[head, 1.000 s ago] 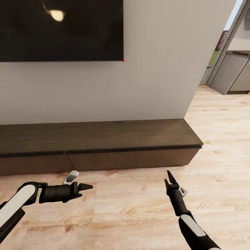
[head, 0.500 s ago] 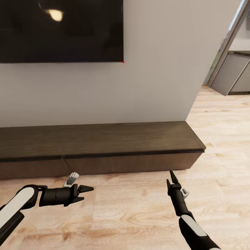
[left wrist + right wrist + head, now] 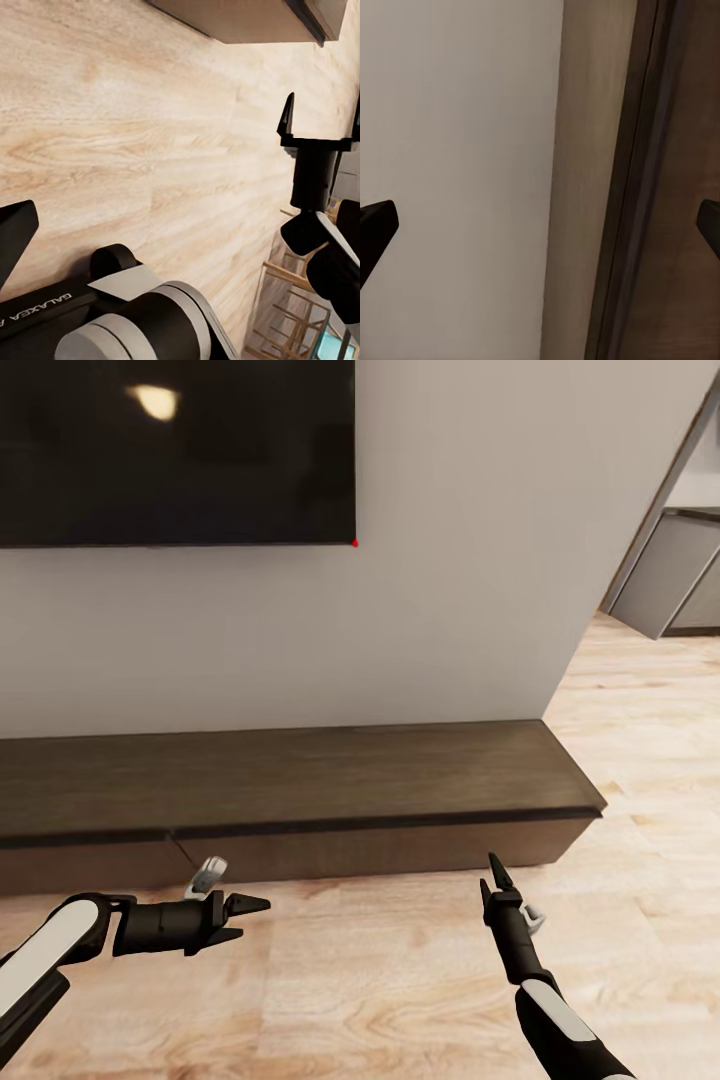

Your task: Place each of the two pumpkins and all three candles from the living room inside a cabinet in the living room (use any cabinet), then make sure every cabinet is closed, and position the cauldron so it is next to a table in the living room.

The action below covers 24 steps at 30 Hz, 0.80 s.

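A: Where do we stand with the task?

B: The robot faces the cabinet [image 3: 290, 780], the long low dark-brown unit along the grey wall [image 3: 450, 560], under the black screen [image 3: 170, 450]. Its drawer fronts look flush, so I judge it is closed. Nothing lies on its slab top.

A: And the pumpkins, the candles?

B: I cannot point to any of them here, nor to the cauldron. On the wooden floor [image 3: 400, 970] in front of the cabinet there are only the two arms.

A: What do the claws hold?

B: Nothing. The left gripper [image 3: 252, 917] hovers above the floor near the left part of the cabinet front, its fingers spread apart and empty. The right gripper [image 3: 495, 872] points at the cabinet front near its right end. In the head view its fingers look close together, but in the right wrist view the two tips sit far apart with only wall and cabinet edge between them, so I take it as open and empty.

A: So which step is this?

B: I think it is the approach to the cabinet, probably to pull a drawer open. The fronts have no handles, so the next move calls for a fingertip hooked into the dark gap under the slab top, then a straight pull outward.
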Available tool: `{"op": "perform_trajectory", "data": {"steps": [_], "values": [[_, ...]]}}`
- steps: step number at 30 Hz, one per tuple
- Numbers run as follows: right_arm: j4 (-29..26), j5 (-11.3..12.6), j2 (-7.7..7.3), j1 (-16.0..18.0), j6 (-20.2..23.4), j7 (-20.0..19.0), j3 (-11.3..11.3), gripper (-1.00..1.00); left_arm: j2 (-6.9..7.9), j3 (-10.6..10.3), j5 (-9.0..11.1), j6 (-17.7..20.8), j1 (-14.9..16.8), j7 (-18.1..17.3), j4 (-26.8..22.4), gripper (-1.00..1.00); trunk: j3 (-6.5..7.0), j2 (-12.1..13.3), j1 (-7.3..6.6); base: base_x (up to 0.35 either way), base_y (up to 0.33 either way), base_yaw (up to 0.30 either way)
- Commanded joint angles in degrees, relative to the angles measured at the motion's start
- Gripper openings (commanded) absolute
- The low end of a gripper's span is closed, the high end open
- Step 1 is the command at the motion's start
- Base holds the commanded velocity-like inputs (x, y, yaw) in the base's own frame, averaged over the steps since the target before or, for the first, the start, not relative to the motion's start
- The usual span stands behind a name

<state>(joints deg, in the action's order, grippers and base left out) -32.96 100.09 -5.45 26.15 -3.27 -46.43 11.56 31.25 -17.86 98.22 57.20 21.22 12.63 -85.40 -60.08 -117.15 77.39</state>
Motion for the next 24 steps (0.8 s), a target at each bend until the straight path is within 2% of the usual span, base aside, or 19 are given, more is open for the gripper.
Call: {"op": "perform_trajectory", "data": {"steps": [1, 9, 14, 19, 24], "values": [[0.0, 0.5, -0.08, 0.0, -0.3, -0.2, 0.5, 1.0, 0.04, -0.1, 0.6, 0.0, 0.0, 0.5, 0.0, 1.0, -0.04, 0.0, 0.01, 0.198, 0.0, 0.0], [2.7, 0.7, -0.08, 0.0, 0.0, 0.6, 0.5, 1.0, 0.04, -0.4, 1.3, 0.0, -0.3, 0.5, -0.2, 1.0, -0.04, 0.0, 0.01, 0.052, 0.0, 0.0], [3.6, 0.8, -0.08, 0.0, 0.2, 0.6, 0.6, 1.0, 0.05, -0.6, 3.4, 0.1, -0.4, 0.5, -0.8, 1.0, -0.94, -2.0, 1.11, 0.003, 0.0, 0.0], [3.7, 0.7, -0.08, 0.0, 0.3, 0.2, 0.6, 1.0, 0.04, -1.4, 4.1, 0.1, -0.6, 0.5, -1.1, 1.0, -1.84, -4.0, 2.21, 0.0, 0.0, 0.0], [3.7, 0.4, -0.08, 0.0, 0.3, -0.2, 0.7, 1.0, 0.08, -1.7, 6.1, 0.1, -0.7, 0.5, -1.1, 1.0, -2.74, -6.0, 3.31, 0.0, 0.0, 0.0]]}}
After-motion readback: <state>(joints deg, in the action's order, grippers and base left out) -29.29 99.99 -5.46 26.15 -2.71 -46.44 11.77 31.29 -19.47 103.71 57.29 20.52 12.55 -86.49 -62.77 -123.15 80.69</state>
